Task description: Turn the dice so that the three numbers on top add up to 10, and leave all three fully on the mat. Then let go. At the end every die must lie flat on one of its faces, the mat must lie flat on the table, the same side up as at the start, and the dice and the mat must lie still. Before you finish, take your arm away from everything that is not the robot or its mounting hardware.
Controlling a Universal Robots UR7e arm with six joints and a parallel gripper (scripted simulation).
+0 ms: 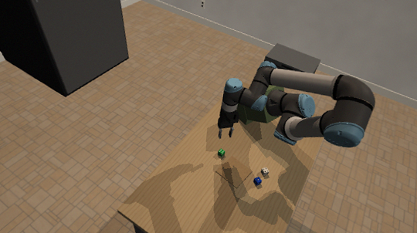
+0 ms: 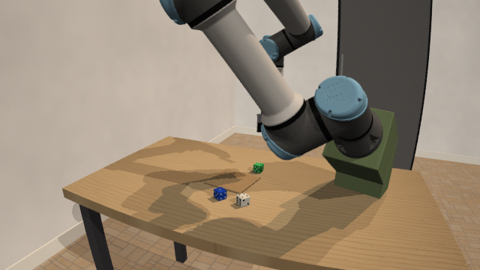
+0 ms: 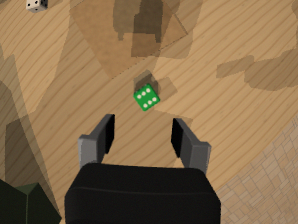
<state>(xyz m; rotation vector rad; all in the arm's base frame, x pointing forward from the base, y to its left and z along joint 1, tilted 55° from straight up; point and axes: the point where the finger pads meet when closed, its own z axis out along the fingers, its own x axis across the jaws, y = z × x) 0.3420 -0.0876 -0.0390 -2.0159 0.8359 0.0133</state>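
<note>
The green die (image 1: 221,153) (image 2: 258,167) (image 3: 146,97) lies on the table just off the mat, with six pips facing the wrist camera. The thin brown mat (image 1: 243,170) (image 2: 244,185) (image 3: 100,40) lies on the table with no die on it. The white die (image 1: 265,171) (image 2: 243,199) (image 3: 37,5) and the blue die (image 1: 258,181) (image 2: 220,193) lie near each other on the table, off the mat's other side. The blue top seems to show one pip; the white top is too small to read surely. My gripper (image 1: 225,134) (image 3: 143,128) is open and empty above the table, near the green die.
The green robot base (image 2: 360,184) stands at one end of the table (image 1: 183,207) (image 2: 337,240). The arm's links reach over the table and mostly hide the gripper in the exterior view. Arm shadows cross the mat and the table. The tiled floor shows beyond the table's edge.
</note>
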